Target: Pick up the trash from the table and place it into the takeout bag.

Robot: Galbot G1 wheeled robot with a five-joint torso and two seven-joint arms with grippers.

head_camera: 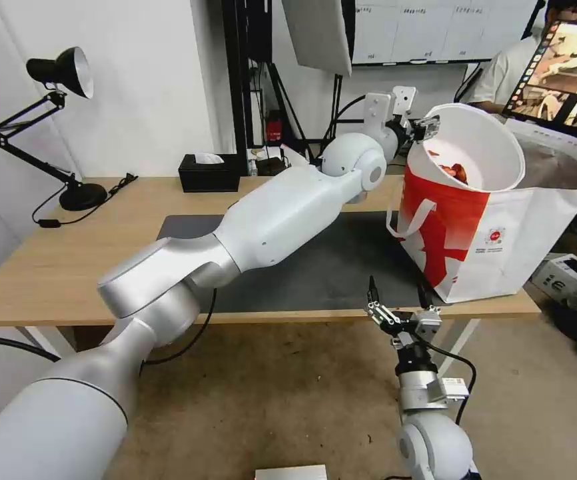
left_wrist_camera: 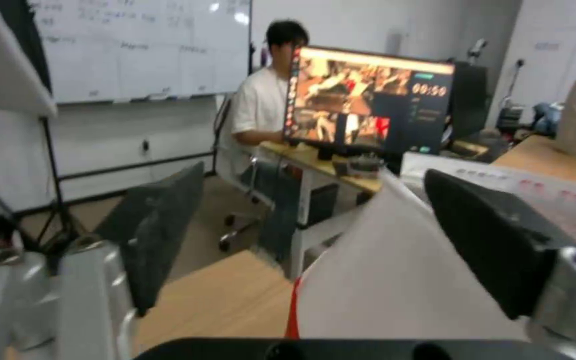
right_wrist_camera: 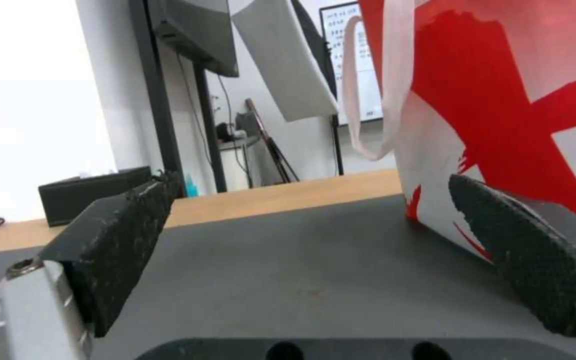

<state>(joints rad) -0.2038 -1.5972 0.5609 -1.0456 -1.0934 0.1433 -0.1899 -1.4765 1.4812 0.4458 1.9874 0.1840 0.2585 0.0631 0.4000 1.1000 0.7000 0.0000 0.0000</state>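
Light-wood table (head_camera: pixel 48 267) with dark mat (head_camera: pixel 328 267); takeout bag (head_camera: pixel 495 233) stands on its right end. My left arm stretches across, left gripper (head_camera: pixel 416 128) at the bag's rim, jaws spread, one pad (left_wrist_camera: pixel 495 250) against the white bowl (head_camera: pixel 478 147) tilted in the mouth, red shells (head_camera: pixel 454 172) visible from the head view. Right gripper (head_camera: pixel 398 297) low at the near edge, released, empty.

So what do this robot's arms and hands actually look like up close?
Both arms are smooth glossy white shells with rounded silver-grey joints. The left arm swells into a ball-like wrist joint with a white bracket. The left hand and right hand are small bare-metal blocks, each with two flat black fingers faced with rough dark padding. A thin black cable loops beside the right wrist.
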